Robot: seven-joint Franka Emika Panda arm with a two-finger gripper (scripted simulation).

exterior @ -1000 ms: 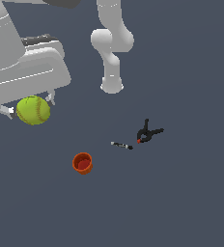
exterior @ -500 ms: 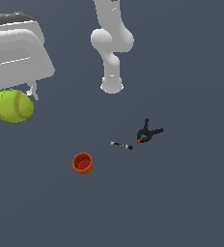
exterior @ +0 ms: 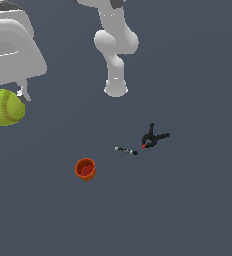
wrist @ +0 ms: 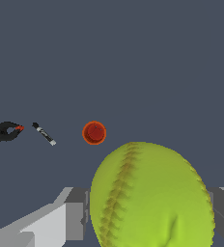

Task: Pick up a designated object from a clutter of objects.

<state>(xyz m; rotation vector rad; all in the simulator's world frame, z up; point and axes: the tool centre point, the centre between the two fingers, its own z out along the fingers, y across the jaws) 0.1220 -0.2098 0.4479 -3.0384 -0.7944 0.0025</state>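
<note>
A: Where is the yellow-green ball right now?

B: At the far left edge of the exterior view, just under the big white body of the arm's hand, raised off the dark floor. In the wrist view the ball fills the space between the two grey fingers, one pressed to each side, so the gripper is clenched on it. Its stitched seams curve down both sides.

A: And the rest of the clutter?

B: All well apart from the ball, lying on the floor. The red-orange cup stands upright with its mouth open upward, nearer the camera and toward the middle of the exterior view. To the cup's right lies the thin black-and-white marker, flat and slightly slanted. Just to the right of the marker sits the black spring clamp, its red tip pointing toward the marker and its handles spread away to the right. Marker and clamp look close together but not touching.

A: Any brand, label or lettering on any of it?

B: None that can be read. The ball shows only its seams, the cup is plain, and the marker is too small to make out any print. The white arm base stands at the far side, behind the clamp and marker, and it too has plain surfaces.

A: Does the wrist view show the same things?

B: Yes, the cup, marker and clamp lie in a row beyond the ball.
</note>
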